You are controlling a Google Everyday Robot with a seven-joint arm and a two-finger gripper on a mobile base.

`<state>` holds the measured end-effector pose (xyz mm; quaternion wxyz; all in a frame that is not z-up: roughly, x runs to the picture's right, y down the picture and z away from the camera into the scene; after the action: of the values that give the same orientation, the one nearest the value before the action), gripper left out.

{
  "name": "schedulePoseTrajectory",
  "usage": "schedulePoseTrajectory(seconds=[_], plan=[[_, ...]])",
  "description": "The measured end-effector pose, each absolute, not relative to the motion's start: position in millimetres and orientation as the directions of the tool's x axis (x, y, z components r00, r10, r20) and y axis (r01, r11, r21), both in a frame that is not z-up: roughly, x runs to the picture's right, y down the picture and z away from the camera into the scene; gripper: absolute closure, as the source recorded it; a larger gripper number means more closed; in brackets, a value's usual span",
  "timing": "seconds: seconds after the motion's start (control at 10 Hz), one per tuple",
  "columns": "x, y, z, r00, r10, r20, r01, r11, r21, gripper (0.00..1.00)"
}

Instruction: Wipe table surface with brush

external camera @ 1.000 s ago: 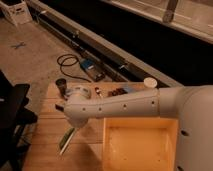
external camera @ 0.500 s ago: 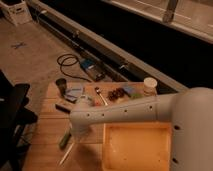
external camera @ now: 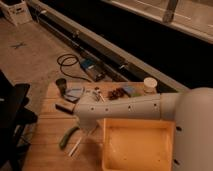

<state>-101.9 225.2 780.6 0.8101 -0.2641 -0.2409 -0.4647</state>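
Note:
The table surface [external camera: 47, 150] is a light wooden plank top at the lower left. My white arm reaches across it from the right. Its gripper [external camera: 88, 130] points down just left of the yellow tub, and it is shut. The brush [external camera: 76, 147], a thin white stick, slants down to the left from under the gripper, with its lower end on the planks. Its upper end is hidden by the gripper, which appears to hold it. A green vegetable [external camera: 67, 137] lies just left of the brush.
A big yellow tub [external camera: 137, 145] fills the table's right front. A dark block [external camera: 64, 107], a dark cup [external camera: 61, 85], a blue item [external camera: 75, 93], small clutter and a white cup [external camera: 149, 84] line the far edge. A black chair [external camera: 12, 120] stands to the left.
The arm has moved lower and drawn back slightly, and the gripper has moved toward the tub. The brush's lower end has shifted slightly right along the planks.

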Motion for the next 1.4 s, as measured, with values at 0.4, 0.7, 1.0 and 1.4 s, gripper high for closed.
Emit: schedulePoseTrajectory(seconds=[0.4, 0.7, 1.0, 1.4], plan=[[-127, 221, 794, 0.413, -0.639, 0.649, 0.898, 0.405, -0.172, 1.00], [-136, 239, 766, 0.412, -0.629, 0.659, 0.897, 0.408, -0.172, 1.00], [-126, 262, 747, 0.451, -0.583, 0.676, 0.878, 0.427, -0.218, 1.00], [-74, 256, 761, 0.512, -0.549, 0.661, 0.844, 0.463, -0.269, 1.00]])
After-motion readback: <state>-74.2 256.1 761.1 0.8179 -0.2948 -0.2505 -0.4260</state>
